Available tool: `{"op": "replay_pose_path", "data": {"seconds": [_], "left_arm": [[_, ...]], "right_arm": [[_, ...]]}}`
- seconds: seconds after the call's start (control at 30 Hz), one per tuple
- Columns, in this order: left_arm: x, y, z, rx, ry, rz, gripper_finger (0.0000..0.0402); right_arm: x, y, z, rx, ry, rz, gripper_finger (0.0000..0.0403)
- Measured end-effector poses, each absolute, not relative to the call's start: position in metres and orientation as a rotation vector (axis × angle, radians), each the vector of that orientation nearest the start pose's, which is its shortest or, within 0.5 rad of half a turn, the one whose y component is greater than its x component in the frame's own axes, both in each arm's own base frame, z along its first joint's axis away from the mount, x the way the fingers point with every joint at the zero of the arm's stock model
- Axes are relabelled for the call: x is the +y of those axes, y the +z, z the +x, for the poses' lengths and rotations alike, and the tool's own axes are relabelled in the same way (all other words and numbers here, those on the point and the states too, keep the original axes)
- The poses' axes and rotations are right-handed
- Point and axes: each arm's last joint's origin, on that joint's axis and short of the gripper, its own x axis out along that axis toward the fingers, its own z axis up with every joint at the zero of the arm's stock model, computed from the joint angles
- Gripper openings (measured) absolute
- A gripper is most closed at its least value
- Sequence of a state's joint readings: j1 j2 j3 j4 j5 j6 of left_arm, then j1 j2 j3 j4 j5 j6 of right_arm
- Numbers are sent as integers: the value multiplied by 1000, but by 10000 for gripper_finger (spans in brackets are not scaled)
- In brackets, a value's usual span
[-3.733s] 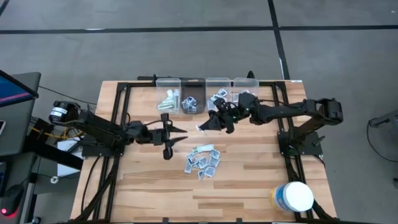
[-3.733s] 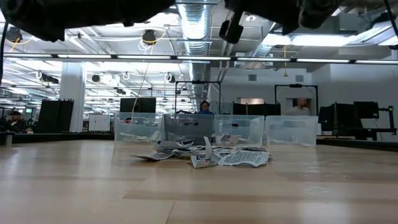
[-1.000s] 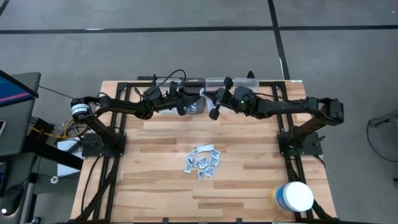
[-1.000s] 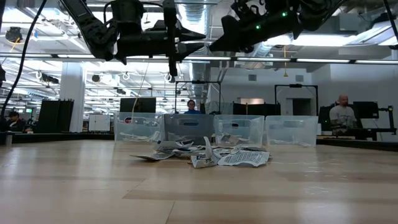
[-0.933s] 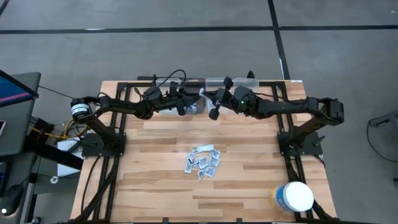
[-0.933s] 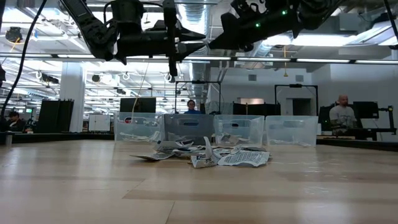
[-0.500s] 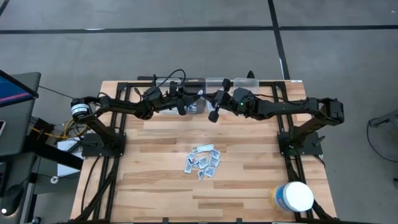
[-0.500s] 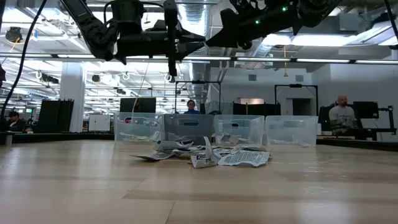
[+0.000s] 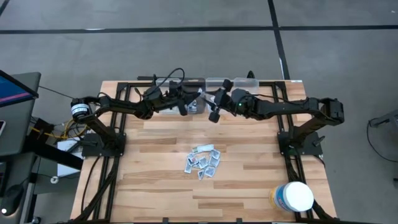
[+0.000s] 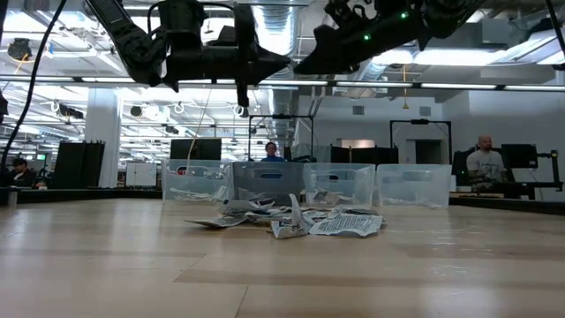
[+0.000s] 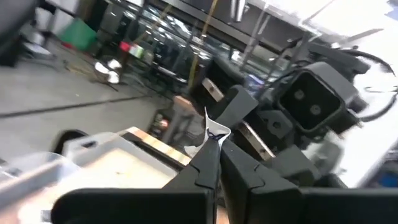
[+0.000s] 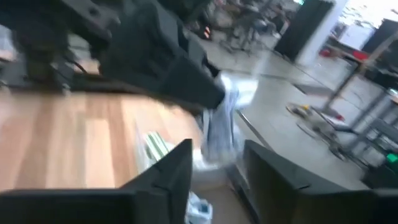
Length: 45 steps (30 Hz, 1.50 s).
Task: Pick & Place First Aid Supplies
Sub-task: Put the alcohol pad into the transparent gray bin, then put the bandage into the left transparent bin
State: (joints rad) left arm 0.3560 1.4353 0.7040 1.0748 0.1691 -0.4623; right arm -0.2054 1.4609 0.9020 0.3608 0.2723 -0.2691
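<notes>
**A:** Above the row of clear plastic bins (image 9: 205, 84) at the far edge of the wooden bench (image 9: 249, 186), your two arms meet nose to nose. Your left tool (image 11: 211, 146) is pinched shut on a small white paper packet (image 11: 213, 129), which sticks up from its tips. Your right tool (image 12: 214, 165) faces it with its fingers spread apart; that packet hangs just ahead of their gap, and nothing is in their grip.

**B:** So it looks like a handover, or a drop?

**A:** Judging by how they line up, a handover, though I can't be sure. If so, the left tool has now taken the packet from the right: draw your right tool back clear, and only then let the left one release it into a bin. Thin paper will slip or fold if both pull at once.

**B:** And the rest of the supplies?

**A:** The loose heap of small white-grey packets (image 9: 203, 161) lies mid-bench, well apart from both arms. A few packets sit in the bins. Keep the exchange over a bin, so a fumbled packet falls inside.
</notes>
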Motion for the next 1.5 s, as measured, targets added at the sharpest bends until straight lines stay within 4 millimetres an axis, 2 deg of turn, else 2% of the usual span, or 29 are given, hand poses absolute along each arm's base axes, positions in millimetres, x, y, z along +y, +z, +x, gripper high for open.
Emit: {"op": "replay_pose_path", "data": {"seconds": [0.13, 0.27, 0.4, 0.53, 0.8, 1.03, 1.23, 1.5], "left_arm": [[105, 276, 279, -347, 211, -287, 8], [118, 263, 278, -224, 386, -195, 8], [134, 248, 272, -71, 564, -183, 14], [145, 244, 266, -49, 609, -218, 25], [145, 245, 266, -53, 541, -241, 70], [137, 245, 271, -45, 493, -242, 105], [118, 239, 279, 24, 392, -254, 108], [81, 228, 290, 175, 111, -286, 108]], "right_arm": [[-76, 261, 313, 354, -537, -269, 187], [-77, 254, 310, 419, -561, -220, 219], [-77, 249, 308, 457, -569, -163, 230], [-77, 248, 307, 470, -569, -158, 227], [-77, 248, 307, 465, -570, -156, 225], [-77, 249, 308, 456, -571, -154, 224], [-74, 249, 309, 443, -558, -113, 224], [-54, 247, 313, 438, -410, -68, 223]]}}
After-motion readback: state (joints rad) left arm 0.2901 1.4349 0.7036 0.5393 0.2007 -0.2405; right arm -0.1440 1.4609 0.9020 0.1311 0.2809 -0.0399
